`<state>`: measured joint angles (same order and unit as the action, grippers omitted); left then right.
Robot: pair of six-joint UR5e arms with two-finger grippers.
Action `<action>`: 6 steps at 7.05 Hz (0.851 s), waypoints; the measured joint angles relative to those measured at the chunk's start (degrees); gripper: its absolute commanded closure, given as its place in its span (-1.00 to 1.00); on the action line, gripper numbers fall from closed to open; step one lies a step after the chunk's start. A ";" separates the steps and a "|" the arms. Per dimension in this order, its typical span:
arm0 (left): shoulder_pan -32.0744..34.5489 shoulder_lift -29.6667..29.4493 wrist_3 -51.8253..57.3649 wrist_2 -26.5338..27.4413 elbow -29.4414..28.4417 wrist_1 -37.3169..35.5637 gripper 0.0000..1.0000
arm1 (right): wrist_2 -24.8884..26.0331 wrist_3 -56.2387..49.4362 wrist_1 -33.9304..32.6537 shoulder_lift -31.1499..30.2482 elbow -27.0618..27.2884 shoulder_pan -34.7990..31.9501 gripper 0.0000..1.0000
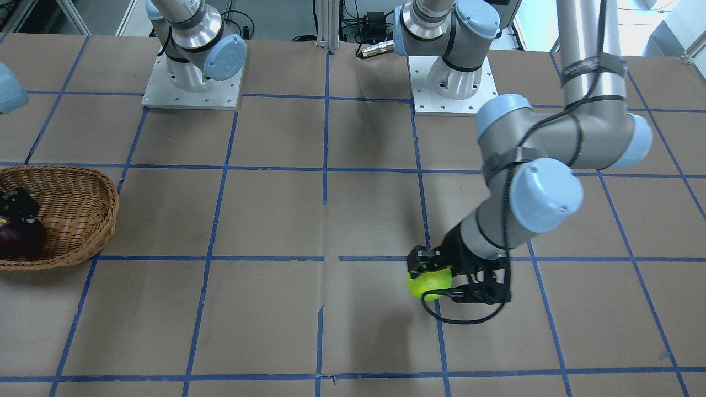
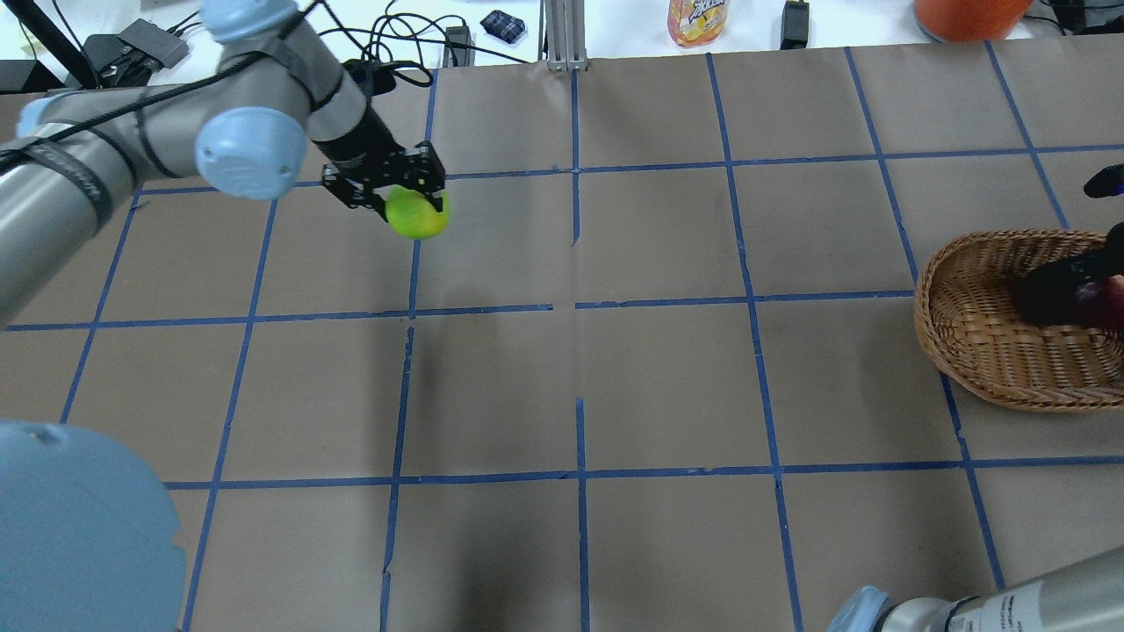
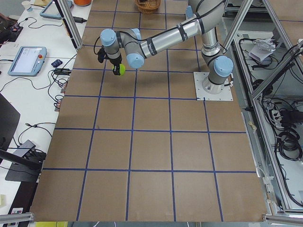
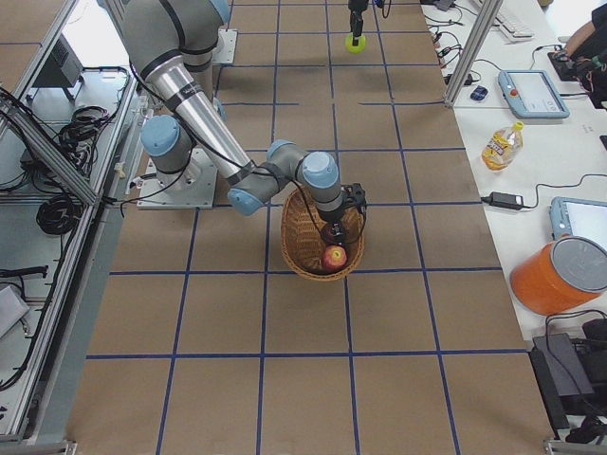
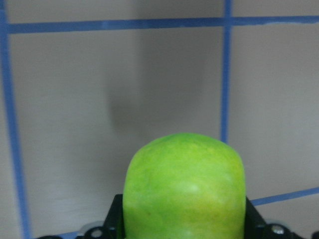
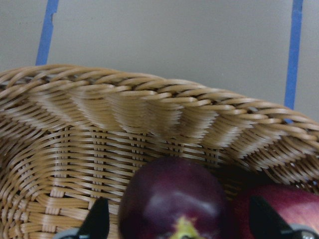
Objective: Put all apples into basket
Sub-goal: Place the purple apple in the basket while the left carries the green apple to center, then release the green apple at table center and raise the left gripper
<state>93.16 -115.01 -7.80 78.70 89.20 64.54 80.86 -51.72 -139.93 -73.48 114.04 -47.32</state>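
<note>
My left gripper [image 2: 413,204] is shut on the lime green apple [image 2: 418,213] and holds it above the table, far from the basket; the apple fills the bottom of the left wrist view [image 5: 184,189]. The wicker basket [image 2: 975,342] sits at the table's right end. My right gripper [image 6: 179,221] is down inside the basket, fingers [image 6: 98,219] spread, with small gaps on either side of the dark maroon apple [image 6: 172,196]. The red apple [image 6: 284,209] lies beside it in the basket [image 6: 124,109] and also shows in the exterior right view [image 4: 333,257].
The two arm bases [image 1: 192,82] [image 1: 452,82] stand at the robot's side of the table. A drink bottle [image 2: 698,17] and an orange container [image 2: 966,13] stand beyond the far edge. Brown paper with blue tape lines covers the table between the grippers.
</note>
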 measured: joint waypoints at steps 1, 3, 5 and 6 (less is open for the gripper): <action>5.62 -0.82 -7.61 0.42 0.65 -4.17 0.65 | -0.08 0.07 2.70 -1.47 -0.07 -0.04 -1.00; 13.34 -2.53 -16.01 4.43 3.08 -10.61 0.21 | -0.17 2.69 11.03 -7.23 -0.06 -2.04 -1.00; 15.88 -3.40 -19.61 6.03 6.87 -16.83 -1.00 | 0.50 15.52 15.86 -12.10 0.00 -10.94 -1.00; 16.24 -3.32 -20.25 6.18 8.09 -17.85 -1.00 | 1.26 23.61 16.41 -13.19 0.09 -16.98 -1.00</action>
<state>109.40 -118.34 -28.05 84.88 97.29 46.68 82.12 -28.11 -123.52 -86.67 114.13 -64.30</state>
